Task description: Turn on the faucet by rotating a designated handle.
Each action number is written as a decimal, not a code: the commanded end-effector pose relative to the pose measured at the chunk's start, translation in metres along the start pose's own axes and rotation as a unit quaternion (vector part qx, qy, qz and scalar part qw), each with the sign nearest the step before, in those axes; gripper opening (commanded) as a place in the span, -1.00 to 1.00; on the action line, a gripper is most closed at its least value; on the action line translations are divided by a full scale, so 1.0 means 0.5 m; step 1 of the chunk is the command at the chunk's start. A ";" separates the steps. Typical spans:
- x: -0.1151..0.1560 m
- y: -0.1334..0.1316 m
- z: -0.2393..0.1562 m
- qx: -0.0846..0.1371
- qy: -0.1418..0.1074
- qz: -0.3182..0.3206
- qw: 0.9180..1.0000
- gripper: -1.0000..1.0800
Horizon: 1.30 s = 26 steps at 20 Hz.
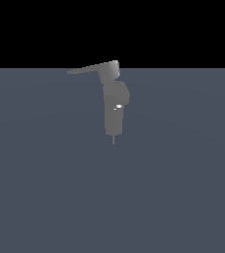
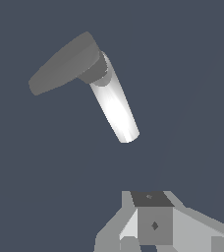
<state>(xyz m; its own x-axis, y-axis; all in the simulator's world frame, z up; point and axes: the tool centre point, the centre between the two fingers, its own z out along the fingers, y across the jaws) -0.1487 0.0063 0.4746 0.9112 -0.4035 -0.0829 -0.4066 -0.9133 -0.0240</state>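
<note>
Your gripper (image 2: 155, 231) stands well apart from the handle (image 2: 65, 64), lever lying ahead crosswise; finger spread undeterminable.

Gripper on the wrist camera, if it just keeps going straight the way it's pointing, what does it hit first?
Probably bare floor. The gripper sits at the frame's edge, and the faucet with its handle lies off to one side of its line, not dead ahead. Depth is unclear, so this is a hedged guess.
</note>
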 end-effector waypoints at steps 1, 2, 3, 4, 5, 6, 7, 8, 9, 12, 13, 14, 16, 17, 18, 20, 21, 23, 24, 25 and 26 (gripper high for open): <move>0.025 -0.020 0.008 0.001 -0.005 0.031 1.000 -1.00; 0.035 -0.028 0.012 0.001 -0.007 0.043 0.999 -1.00; 0.045 -0.036 0.016 0.001 -0.009 0.055 0.998 -1.00; 0.055 -0.044 0.020 0.001 -0.011 0.067 0.998 -1.00; 0.065 -0.052 0.025 0.001 -0.013 0.079 0.997 -1.00; 0.075 -0.060 0.029 0.000 -0.015 0.092 0.996 -1.00; 0.084 -0.068 0.035 0.000 -0.017 0.104 0.994 -1.00; 0.094 -0.077 0.040 -0.001 -0.019 0.116 0.993 -1.00; 0.104 -0.085 0.045 -0.002 -0.020 0.128 0.992 -1.00; 0.132 -0.110 0.064 -0.005 -0.025 0.164 0.986 -1.00; 0.141 -0.118 0.070 -0.006 -0.026 0.177 0.984 -1.00; 0.151 -0.126 0.077 -0.007 -0.027 0.189 0.982 -1.00; 0.169 -0.143 0.091 -0.010 -0.030 0.213 0.977 -1.00; 0.178 -0.152 0.099 -0.011 -0.031 0.225 0.974 -1.00; 0.186 -0.160 0.107 -0.013 -0.031 0.237 0.971 -1.00; 0.204 -0.177 0.123 -0.016 -0.033 0.261 0.965 -1.00; 0.212 -0.186 0.132 -0.018 -0.034 0.272 0.961 -1.00; 0.228 -0.203 0.149 -0.022 -0.034 0.296 0.954 -1.00; 0.236 -0.211 0.159 -0.024 -0.035 0.307 0.951 -1.00; 0.244 -0.220 0.168 -0.026 -0.035 0.319 0.947 -1.00; 0.252 -0.229 0.178 -0.028 -0.035 0.331 0.943 -1.00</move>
<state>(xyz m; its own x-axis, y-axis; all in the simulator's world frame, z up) -0.0010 0.0607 0.3859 0.4860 -0.8641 -0.1309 -0.8610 -0.4991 0.0982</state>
